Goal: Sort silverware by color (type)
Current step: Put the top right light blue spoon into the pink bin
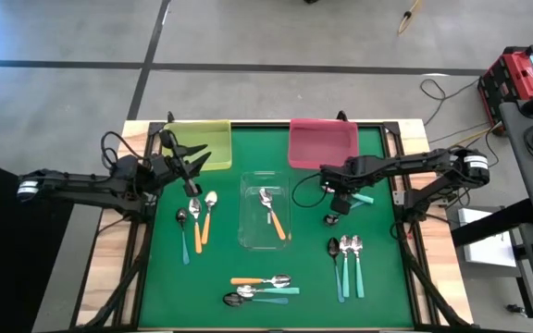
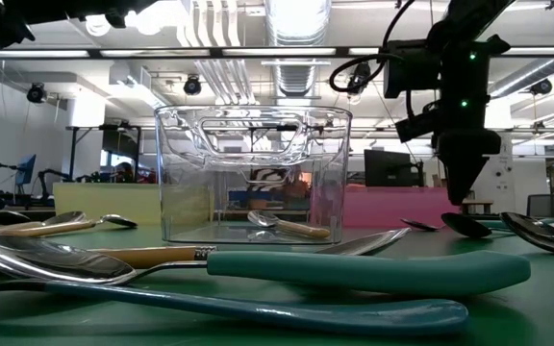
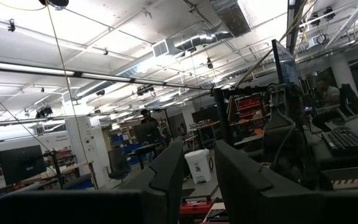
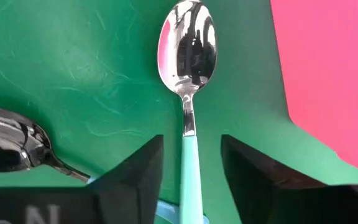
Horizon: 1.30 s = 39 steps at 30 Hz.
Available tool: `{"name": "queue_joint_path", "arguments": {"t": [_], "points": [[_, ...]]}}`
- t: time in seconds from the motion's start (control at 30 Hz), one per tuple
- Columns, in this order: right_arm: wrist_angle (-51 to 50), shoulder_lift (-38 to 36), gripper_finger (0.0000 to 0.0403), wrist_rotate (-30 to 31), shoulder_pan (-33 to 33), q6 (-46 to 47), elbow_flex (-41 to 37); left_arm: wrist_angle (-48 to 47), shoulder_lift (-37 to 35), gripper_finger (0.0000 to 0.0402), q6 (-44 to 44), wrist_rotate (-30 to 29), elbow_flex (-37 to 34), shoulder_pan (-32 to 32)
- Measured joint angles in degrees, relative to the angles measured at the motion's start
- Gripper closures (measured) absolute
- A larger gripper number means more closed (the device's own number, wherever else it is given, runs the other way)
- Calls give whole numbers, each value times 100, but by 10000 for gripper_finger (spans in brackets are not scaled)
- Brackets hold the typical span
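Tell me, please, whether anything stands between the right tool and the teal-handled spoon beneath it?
Nothing visible does: the right tool has its fingers on either side of the teal-handled spoon with a dark spoon beside it; the pink tray sits off to one side.

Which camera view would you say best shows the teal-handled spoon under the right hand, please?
The right wrist view: the teal-handled spoon fills it, bowl up on the green mat between the right hand's open fingers. The high view shows only its handle beside that hand. The low and left wrist views do not clearly show it.
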Motion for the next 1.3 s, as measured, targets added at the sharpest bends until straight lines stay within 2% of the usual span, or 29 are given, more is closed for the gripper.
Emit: {"name": "queue_joint_path", "arguments": {"t": [0.1,0.17,0.27,0.37,0.5,0.63,1.3], "points": [[9,0,221,-4,0,-402,0,-2,0,324,0,0,0,2],[73,0,215,-2,0,-319,0,-4,0,324,2,0,0,0],[175,0,214,-69,0,-53,-2,-4,0,324,2,0,0,0],[137,0,213,-310,0,-346,-16,-21,0,324,2,0,0,0],[143,0,213,-347,-2,-844,-72,-65,2,324,2,-2,0,0],[147,-2,213,-344,-39,-952,-135,-73,2,324,2,-2,0,0],[229,-2,213,0,-217,-113,-553,-96,0,324,2,-2,0,0]]}}
